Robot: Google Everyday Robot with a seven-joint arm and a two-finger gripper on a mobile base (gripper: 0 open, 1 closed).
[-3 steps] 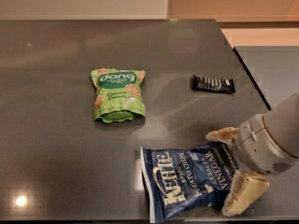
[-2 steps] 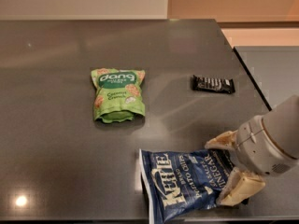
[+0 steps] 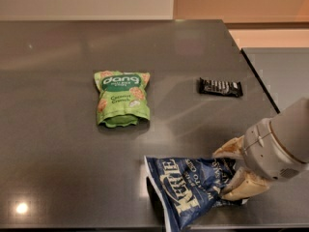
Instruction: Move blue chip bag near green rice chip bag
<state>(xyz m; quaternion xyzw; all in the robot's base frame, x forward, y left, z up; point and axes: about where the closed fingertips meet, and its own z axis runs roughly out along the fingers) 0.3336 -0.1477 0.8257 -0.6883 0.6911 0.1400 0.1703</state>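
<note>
The blue chip bag (image 3: 186, 190) lies at the near edge of the table (image 3: 58, 144), right of centre. Its white lettering faces up and runs diagonally across the crinkled navy film. The left end of the bag is tipped up off the surface. The right end is bunched and creased.

My end effector (image 3: 223, 174) is at that bunched right end. It pinches the blue chip bag: one tan finger (image 3: 231, 150) presses on the far side of the bag's end, and the other presses on the near side. The crumpled film sits between them. The pale grey wrist housing behind the fingers reaches in from the lower right corner of the view.

The green rice chip bag (image 3: 120, 98) lies flat and face up near the middle of the table. It is beyond the blue chip bag and to its left, with its dark green band and white lettering toward the far edge. The two bags are apart, with a strip of bare table between them.

A small black candy bar (image 3: 220, 87) lies flat toward the right edge of the table. It is to the right of the green rice chip bag and beyond my end effector, touching neither bag.

The table is dark grey and glossy. A small bright reflection (image 3: 21, 208) shows near its front left corner.
</note>
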